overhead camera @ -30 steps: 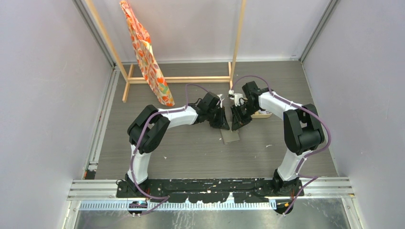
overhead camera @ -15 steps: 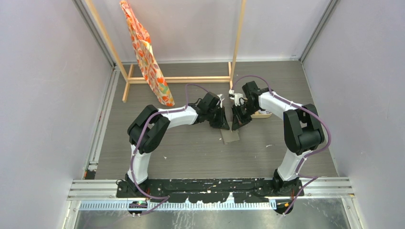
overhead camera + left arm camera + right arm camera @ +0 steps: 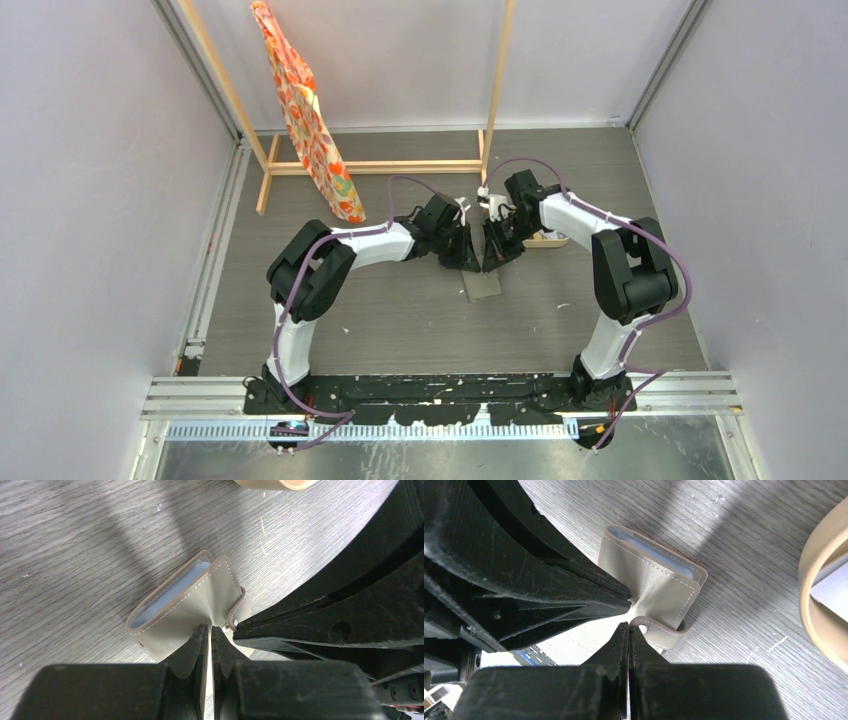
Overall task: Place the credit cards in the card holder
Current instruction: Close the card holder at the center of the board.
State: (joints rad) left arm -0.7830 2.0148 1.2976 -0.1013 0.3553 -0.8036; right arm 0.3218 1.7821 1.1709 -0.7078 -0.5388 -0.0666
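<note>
Left hand [image 3: 210, 632] grasps the holder [image 3: 185, 605] by its face to steady it; right hand [image 3: 629, 630] is clenched at the strap [image 3: 239, 611], at the holder's 3 o'clock, probably to unsnap it.

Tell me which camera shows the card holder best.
Left wrist: the card holder fills the middle, its pale blue inside, stitching and strap clear. The right wrist view shows the holder too, but the other arm's jaws cover one side. From the top view only a small grey patch shows beneath the arms.
</note>
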